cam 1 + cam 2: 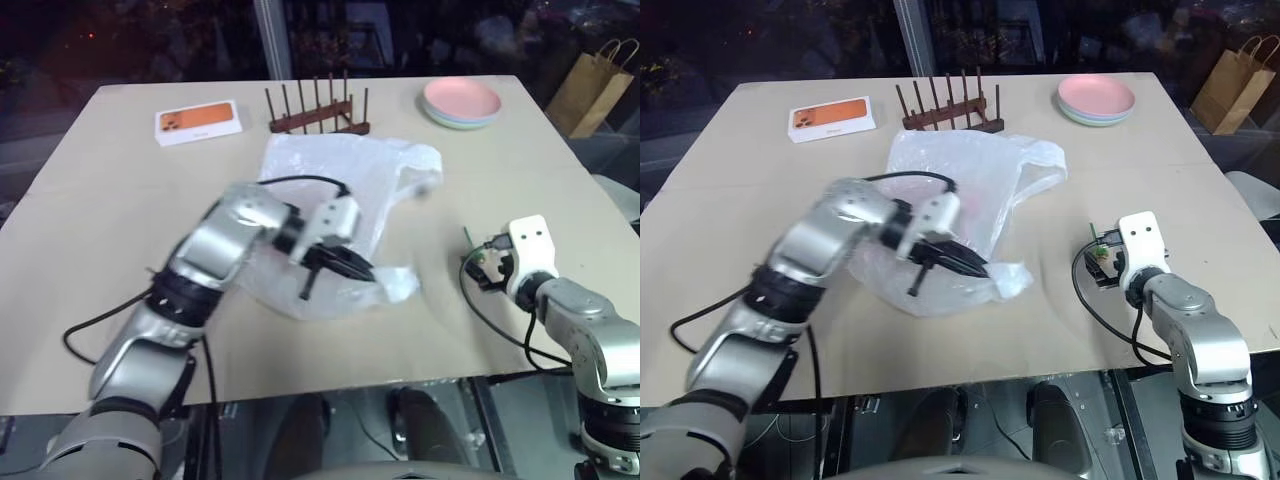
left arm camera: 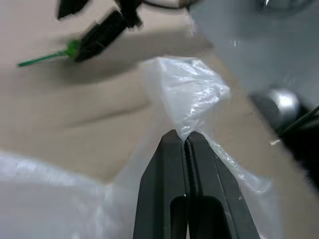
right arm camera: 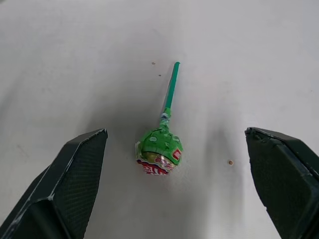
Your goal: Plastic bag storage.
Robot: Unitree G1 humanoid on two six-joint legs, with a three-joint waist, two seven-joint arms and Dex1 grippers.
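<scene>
Plastic bag [image 1: 345,180] lies crumpled near the middle of the desk [image 1: 90,210], its handles toward the right side. I have the left gripper [image 2: 185,140] pinched fully together on a fold of film at the bag's near corner, so I judge the step in hand to be pulling the bag's mouth open by its handle so the lollipop can go in. Next, I think, comes lifting the lollipop and carrying it into the bag, gently, since thin film can slip or tear.

My right gripper [image 3: 177,164] sits near the desk's right edge with its fingers spread wide, holding nothing; a green lollipop [image 3: 160,149] lies on the desk between them, untouched. Its wrapper carries red and white print I can't read.

Toward the far left corner lies a white box [image 1: 198,122] with an orange picture, lettering too small to make out. Pastel plates [image 1: 461,102] are stacked near the far right corner.
</scene>
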